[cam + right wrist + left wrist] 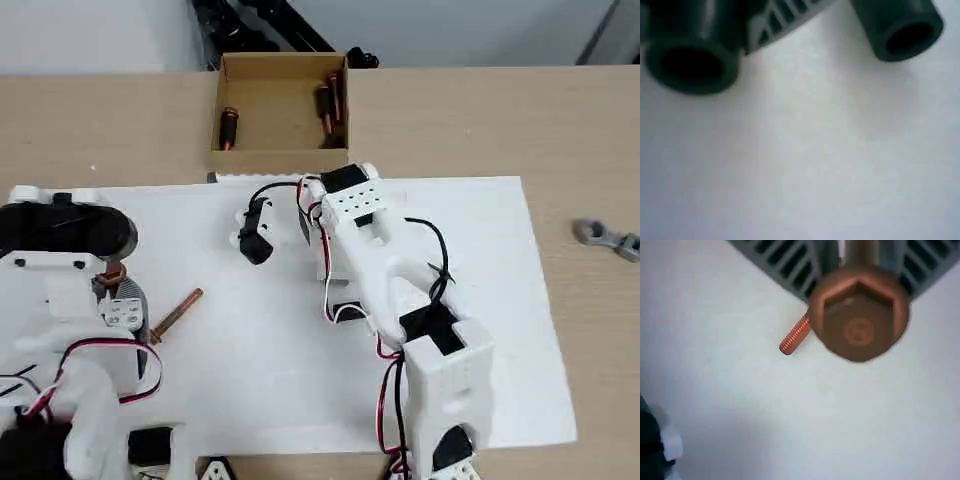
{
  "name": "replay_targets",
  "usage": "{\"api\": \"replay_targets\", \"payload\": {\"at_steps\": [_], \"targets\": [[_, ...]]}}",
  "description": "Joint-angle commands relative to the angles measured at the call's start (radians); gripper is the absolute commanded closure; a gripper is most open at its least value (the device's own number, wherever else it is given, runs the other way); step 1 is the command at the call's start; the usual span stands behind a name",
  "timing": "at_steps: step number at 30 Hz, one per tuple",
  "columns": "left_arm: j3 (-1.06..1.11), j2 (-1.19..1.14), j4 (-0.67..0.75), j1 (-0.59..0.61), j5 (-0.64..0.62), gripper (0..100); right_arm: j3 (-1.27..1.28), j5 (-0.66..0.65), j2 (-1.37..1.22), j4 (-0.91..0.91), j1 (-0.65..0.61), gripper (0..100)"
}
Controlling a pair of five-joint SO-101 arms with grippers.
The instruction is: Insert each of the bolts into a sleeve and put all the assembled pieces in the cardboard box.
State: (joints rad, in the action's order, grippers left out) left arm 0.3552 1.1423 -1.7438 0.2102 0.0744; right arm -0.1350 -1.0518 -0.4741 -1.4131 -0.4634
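Copper glints at the left jaws in the high view, where a held bolt [112, 272] is mostly hidden under the left arm [60, 270], itself cut off by the picture's edge. A loose bolt [178, 312] lies just beside those jaws on the white sheet [480, 260]. The right arm [385, 250] stretches across the sheet, its jaws well short of the cardboard box [283, 160]; the dark shape at them is hard to make out. Assembled pieces [229, 128] lie in the box. A wrench [605, 237] rests on the wooden surface [580, 130], well apart from both jaws.

From the left wrist, the ribbed grey left jaws clamp the held bolt, hexagonal head toward the camera. Only the loose bolt's threaded end pokes out beside them.

From the right wrist, a dark sleeve [692, 62] sits against a ribbed jaw, a second sleeve [902, 32] apart from it, both blurred. The right jaws grip the first sleeve.
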Motion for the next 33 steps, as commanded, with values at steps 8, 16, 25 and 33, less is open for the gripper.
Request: {"api": "replay_targets", "payload": {"at_steps": [8,16,25,33], "targets": [[-0.004,-0.008,-0.002,0.011,-0.003,99,0.015,0.011,-0.048,0.005,0.005,99.6],[-0.004,-0.008,-0.002,0.011,-0.002,99,-0.026,0.14,0.047,0.005,0.03,99.6],[-0.004,-0.008,0.028,0.011,-0.002,99,-0.023,0.367,0.377,-0.005,0.028,99.6],[-0.005,-0.006,0.094,0.011,-0.002,99,-0.023,0.609,0.704,-0.005,0.027,99.6]]}}
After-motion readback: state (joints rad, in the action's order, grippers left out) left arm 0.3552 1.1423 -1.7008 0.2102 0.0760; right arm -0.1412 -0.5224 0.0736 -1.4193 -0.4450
